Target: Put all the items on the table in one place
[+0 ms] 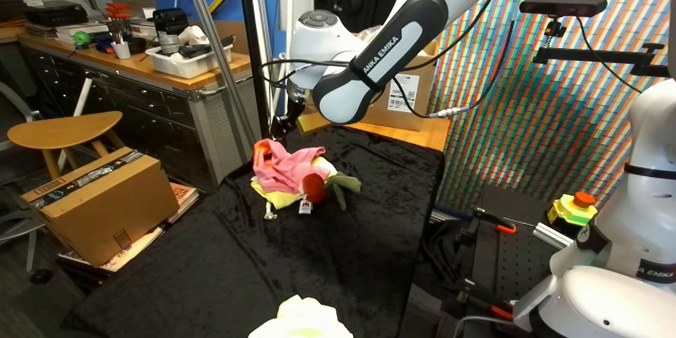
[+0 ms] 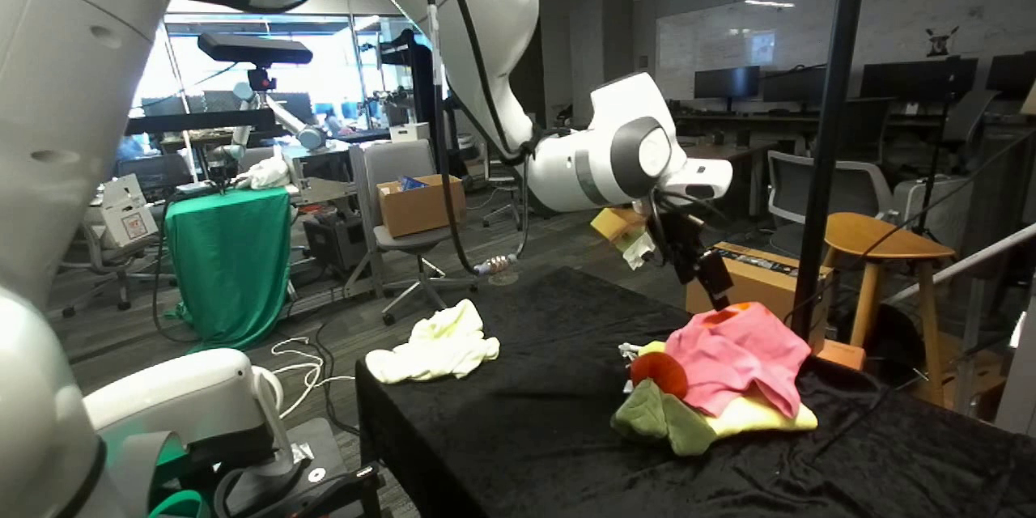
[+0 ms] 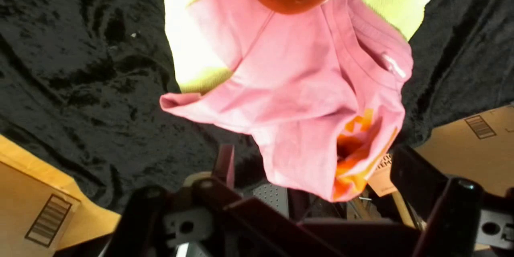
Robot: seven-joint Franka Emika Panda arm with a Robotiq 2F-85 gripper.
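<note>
Nearest me, a pale cloth [image 1: 302, 322] lies crumpled by itself at the edge of the black-draped counter [image 1: 338, 259]. Well apart from it, farther along, a round red toy [image 1: 314, 188] with a face rests against a pink shirt [image 1: 290, 169] heaped over a yellow cloth [image 1: 282, 199], a floppy green piece [image 1: 344, 182] just beside the toy. By the shirt's orange-marked end hang the jaws, spread wide and gripping nothing; whether they touch it I can't tell. Past the counter, behind the arm [image 1: 417, 21], stands a labelled cardboard box [image 1: 404, 117].

The garment [image 3: 297, 100] is pink and orange, tablecloth [image 1: 327, 253] black, lone cloth [image 2: 441, 346] perhaps cream.
</note>
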